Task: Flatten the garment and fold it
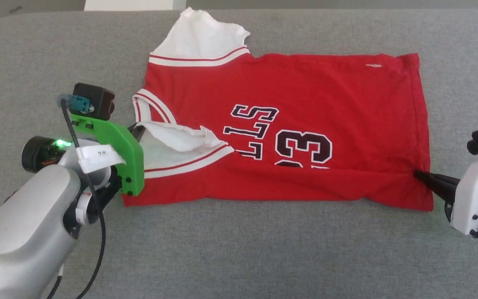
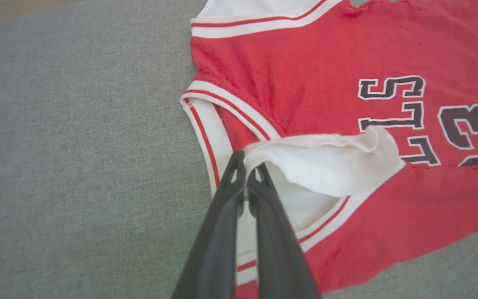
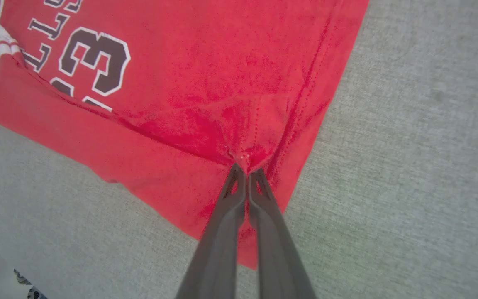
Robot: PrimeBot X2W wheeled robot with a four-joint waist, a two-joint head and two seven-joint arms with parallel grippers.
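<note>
The garment, a red jersey with white sleeves and black "23" lettering, lies on the grey surface with its near long side folded over onto the lettering. My left gripper is shut on the edge of the near white sleeve beside the striped collar; in the head view it sits at the garment's left end. My right gripper is shut on a pinch of red fabric at the hem, where creases fan out. In the head view its tips touch the garment's right edge.
The grey padded table runs wide around the garment, with bare room in front and to both sides. The far white sleeve lies near the table's back edge.
</note>
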